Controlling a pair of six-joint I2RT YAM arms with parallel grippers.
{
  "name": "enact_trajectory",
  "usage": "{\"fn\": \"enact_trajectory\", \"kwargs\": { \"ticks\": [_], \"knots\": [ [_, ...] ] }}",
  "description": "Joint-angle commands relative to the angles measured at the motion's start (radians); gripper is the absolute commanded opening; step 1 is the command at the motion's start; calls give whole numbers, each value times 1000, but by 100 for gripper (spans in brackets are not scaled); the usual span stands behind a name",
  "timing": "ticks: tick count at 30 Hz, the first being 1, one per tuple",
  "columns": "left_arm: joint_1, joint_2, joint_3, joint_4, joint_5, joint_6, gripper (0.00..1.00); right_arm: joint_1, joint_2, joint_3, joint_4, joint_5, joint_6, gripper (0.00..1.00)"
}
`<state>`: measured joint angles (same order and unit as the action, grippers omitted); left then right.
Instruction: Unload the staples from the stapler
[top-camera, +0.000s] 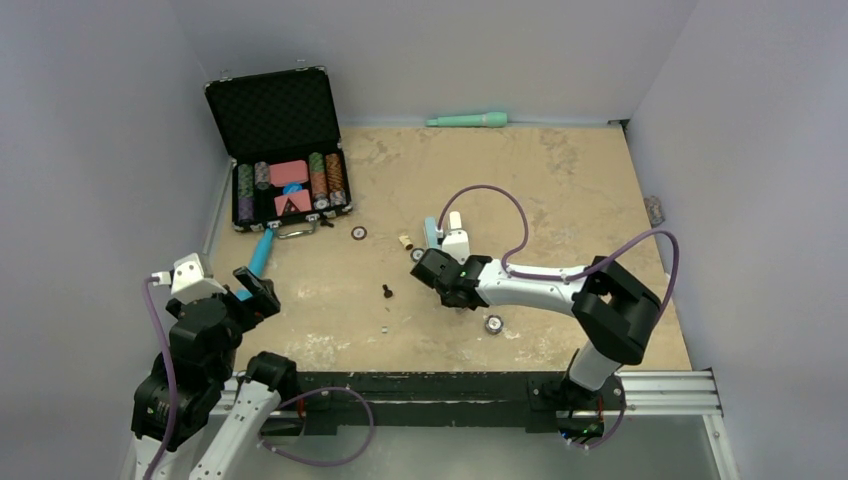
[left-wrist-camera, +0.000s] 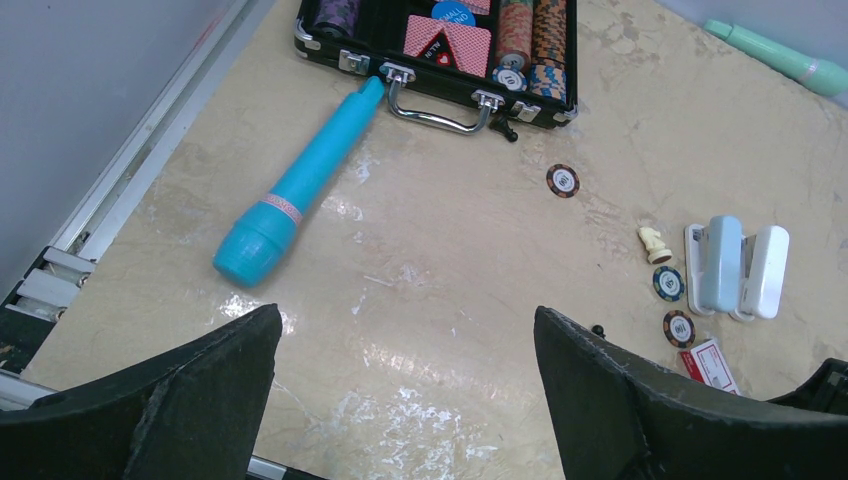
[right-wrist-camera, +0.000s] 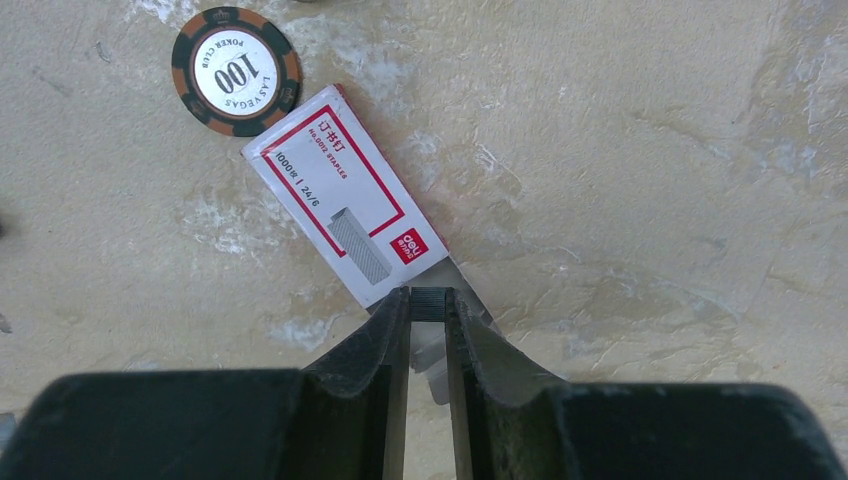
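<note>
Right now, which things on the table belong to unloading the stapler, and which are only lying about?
Job: stapler; staple box; grey strip, perhaps staples, in right pincer.
Lying about: chip case; loose chips; blue cylinder; green cylinder; cream piece.

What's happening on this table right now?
The right gripper is pinched on a small dark piece at the end of the staple box; what it is, I can't tell. The stapler lies nearby, untouched. The left gripper hovers open, holding nothing.
</note>
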<state>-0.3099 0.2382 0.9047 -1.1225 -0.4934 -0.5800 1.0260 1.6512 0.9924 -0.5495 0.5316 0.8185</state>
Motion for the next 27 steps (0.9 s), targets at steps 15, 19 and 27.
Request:
{"fn": "enact_trajectory", "kwargs": {
  "ticks": [15,19,27],
  "knots": [
    [3,10,-2,33,-4,28,100,-3,-9,-21,29,16,12,21],
    [3,9,-2,32,-5,26,100,-3,0,-18,28,21,12,24],
    [3,10,-2,32,-7,26,100,-3,-16,-3,27,45,4,25]
  ]
}}
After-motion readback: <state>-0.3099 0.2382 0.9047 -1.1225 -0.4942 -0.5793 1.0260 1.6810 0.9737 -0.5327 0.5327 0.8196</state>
